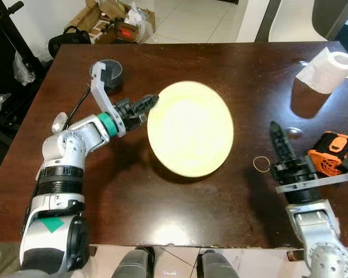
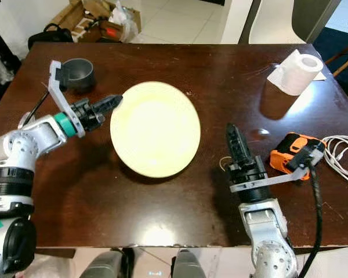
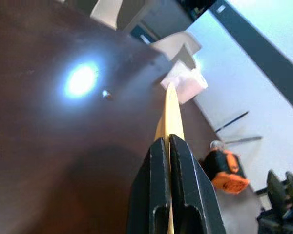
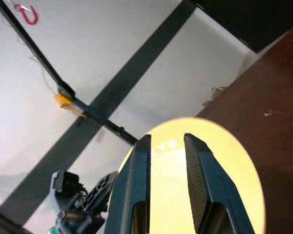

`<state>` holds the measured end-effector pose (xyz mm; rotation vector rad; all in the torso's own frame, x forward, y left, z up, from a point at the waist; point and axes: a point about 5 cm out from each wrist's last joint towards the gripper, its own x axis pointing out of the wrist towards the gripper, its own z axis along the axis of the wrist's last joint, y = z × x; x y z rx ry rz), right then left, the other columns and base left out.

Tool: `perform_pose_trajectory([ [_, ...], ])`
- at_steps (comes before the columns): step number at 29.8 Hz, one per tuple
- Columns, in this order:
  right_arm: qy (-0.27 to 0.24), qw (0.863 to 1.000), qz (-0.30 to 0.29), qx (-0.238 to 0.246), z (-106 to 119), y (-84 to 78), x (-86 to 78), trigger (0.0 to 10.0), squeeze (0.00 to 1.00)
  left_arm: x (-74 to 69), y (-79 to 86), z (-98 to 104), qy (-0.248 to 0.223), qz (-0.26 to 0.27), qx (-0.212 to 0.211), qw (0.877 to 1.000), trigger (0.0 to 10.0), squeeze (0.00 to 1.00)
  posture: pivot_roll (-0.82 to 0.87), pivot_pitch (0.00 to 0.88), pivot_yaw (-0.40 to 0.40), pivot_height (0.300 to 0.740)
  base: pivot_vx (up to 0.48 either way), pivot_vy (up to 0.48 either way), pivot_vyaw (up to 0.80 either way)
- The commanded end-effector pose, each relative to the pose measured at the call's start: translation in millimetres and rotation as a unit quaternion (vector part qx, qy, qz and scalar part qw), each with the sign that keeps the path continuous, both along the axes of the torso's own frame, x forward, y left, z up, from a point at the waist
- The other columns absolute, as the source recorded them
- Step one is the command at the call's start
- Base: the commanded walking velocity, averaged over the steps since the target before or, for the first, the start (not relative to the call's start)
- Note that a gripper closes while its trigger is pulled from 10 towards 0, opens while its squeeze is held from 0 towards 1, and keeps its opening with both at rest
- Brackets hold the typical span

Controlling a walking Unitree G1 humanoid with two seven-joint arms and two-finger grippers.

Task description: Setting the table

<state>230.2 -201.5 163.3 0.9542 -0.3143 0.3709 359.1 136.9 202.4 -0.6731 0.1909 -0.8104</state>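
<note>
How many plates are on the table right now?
0. The yellow plate is held above the middle of the dark wooden table, its rim pinched by the left gripper. None seem hidden.

Bare table (image 2: 162, 202) lies open before the plate (image 2: 155, 128) — tape measure (image 2: 290, 152) and rubber band (image 1: 261, 164) crowd the right.

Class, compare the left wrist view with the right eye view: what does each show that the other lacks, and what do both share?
Left wrist alone: the plate seen edge-on, clamped between the left gripper fingers. Right eye alone: the plate's round face, a dark cup, white cable, the right gripper hovering beside the plate. Both: the orange tape measure, paper roll, dark table.
</note>
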Motion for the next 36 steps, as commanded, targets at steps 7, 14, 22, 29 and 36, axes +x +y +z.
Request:
perform_pose_trajectory([
  [7,-0.038,0.997,0.068,0.026,7.1,6.3,-16.5,10.0,0.00,2.4,10.6,25.3,-0.012,0.012,-0.076,0.997,10.0,0.00,0.00,0.021,0.092,0.740,0.000,0.000,0.00],
  [14,-0.048,0.995,0.078,0.036,11.0,5.2,-27.1,10.0,0.00,4.0,7.6,51.2,-0.037,0.010,-0.124,0.991,10.0,0.00,-0.01,0.029,0.099,0.740,0.000,0.000,0.00],
  [22,-0.054,0.996,0.059,0.044,13.0,-1.2,-29.8,10.0,0.59,5.2,2.5,60.3,-0.040,0.004,-0.136,0.990,10.0,0.00,-0.01,0.030,0.101,0.740,0.000,0.000,0.00],
  [29,-0.064,0.995,0.055,0.060,19.6,-5.0,-30.2,10.0,0.00,4.4,-2.5,67.5,-0.043,-0.009,-0.148,0.988,10.0,0.00,-0.01,0.032,0.104,0.740,0.000,0.000,0.00],
  [36,-0.060,0.995,0.050,0.065,18.5,-6.5,-28.7,10.0,0.00,3.0,-2.5,75.1,-0.052,-0.018,-0.167,0.984,10.0,0.00,-0.01,0.030,0.102,0.740,0.000,0.000,0.00],
])
